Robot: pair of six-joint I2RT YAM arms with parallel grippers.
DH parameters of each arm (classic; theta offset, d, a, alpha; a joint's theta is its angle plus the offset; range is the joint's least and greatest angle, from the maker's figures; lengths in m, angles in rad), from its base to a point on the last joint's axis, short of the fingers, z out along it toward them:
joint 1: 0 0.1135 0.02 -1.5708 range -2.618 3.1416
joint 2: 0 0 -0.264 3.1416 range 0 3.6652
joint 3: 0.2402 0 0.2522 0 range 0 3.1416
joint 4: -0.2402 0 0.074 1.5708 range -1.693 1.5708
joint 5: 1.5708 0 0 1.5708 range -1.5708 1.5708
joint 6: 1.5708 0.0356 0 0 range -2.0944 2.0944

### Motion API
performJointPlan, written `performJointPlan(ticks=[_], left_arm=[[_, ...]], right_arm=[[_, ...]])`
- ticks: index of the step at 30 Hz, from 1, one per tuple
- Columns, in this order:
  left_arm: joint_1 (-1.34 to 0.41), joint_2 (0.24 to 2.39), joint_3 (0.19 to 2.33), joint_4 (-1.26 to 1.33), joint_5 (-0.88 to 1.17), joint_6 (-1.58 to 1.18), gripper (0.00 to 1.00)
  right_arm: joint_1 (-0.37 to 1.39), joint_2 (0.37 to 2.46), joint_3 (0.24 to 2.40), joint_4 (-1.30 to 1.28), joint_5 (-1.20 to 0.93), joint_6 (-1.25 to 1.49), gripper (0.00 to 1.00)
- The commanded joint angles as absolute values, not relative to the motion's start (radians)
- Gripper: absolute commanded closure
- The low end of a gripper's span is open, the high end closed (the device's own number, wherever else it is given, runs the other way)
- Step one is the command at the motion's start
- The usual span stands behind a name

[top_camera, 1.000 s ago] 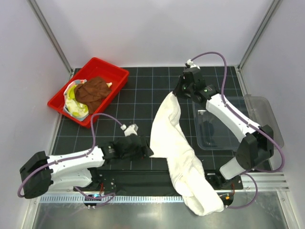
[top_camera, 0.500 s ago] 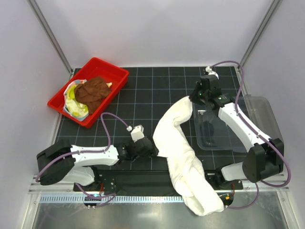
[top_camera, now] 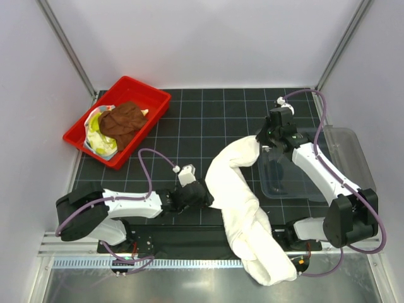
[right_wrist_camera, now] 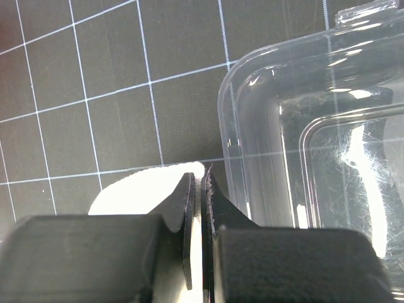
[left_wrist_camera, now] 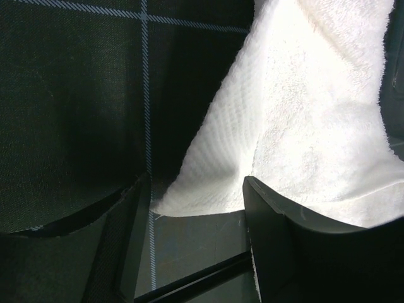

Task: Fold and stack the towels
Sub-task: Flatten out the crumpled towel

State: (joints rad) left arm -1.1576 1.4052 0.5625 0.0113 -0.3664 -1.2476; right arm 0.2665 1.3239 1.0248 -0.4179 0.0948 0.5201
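The large white towel [top_camera: 243, 202] lies in a long, bunched band from mid-table down over the near edge. Its far end is pinched in my right gripper [top_camera: 262, 140], which is shut on a thin fold [right_wrist_camera: 142, 189] beside the clear bin. My left gripper [top_camera: 207, 199] is low at the towel's left edge. In the left wrist view it [left_wrist_camera: 196, 218] stands open, with a corner of the white towel [left_wrist_camera: 214, 183] lying between the fingers [left_wrist_camera: 271, 240]. A brown towel [top_camera: 123, 121] rests on a yellow-green one [top_camera: 95, 129] in the red tray.
The red tray [top_camera: 148, 98] sits at the back left. A clear plastic bin [top_camera: 344, 161] stands on the right, its rim [right_wrist_camera: 252, 82] close beside my right gripper [right_wrist_camera: 201, 183]. The black gridded mat [top_camera: 202, 120] covers the table, and a metal rail runs along the near edge.
My right gripper has carried the towel's far end right and nearer, bending the towel into a curve. My left gripper has slid right up to the towel's left edge.
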Motion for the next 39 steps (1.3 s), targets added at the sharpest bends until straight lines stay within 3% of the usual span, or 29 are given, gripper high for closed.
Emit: performJointPlan(ticks=[1,7,15,18,19,23,28,33,39], left_arm=[[-1.166,1.379,0.563,0.049,-0.383,-1.241,0.38],[-1.201,1.304,0.515,0.054,-0.400,-1.264,0.59],[-1.207,1.341,0.520,0.187,-0.374,-1.169,0.73],[-1.207,1.341,0.531,0.187,-0.370,-1.160,0.88],[-1.207,1.333,0.538,0.136,-0.374,-1.160,1.00],[-1.186,1.231,0.656,-0.197,-0.454,-1.097,1.00],[-1.149,0.999,0.935,-0.631,-0.691,-0.748,1.00],[-1.144,0.824,1.337,-0.742,-0.764,-0.479,1.00],[-1.144,0.795,1.641,-0.669,-0.513,-0.345,1.00]], right_arm=[[0.258,1.282,1.037,-0.390,0.107,0.503,0.99],[0.249,1.282,1.039,-0.394,0.104,0.502,0.99],[0.245,1.270,1.034,-0.376,0.072,0.506,0.99],[0.247,1.264,1.037,-0.379,0.066,0.502,0.99],[0.245,1.262,1.043,-0.382,0.063,0.499,0.99],[0.245,1.240,1.107,-0.434,-0.041,0.459,0.99],[0.248,1.070,1.268,-0.466,-0.197,0.410,0.99],[0.249,0.865,1.359,-0.309,-0.305,0.414,0.99],[0.249,0.735,1.488,-0.147,-0.368,0.566,0.99]])
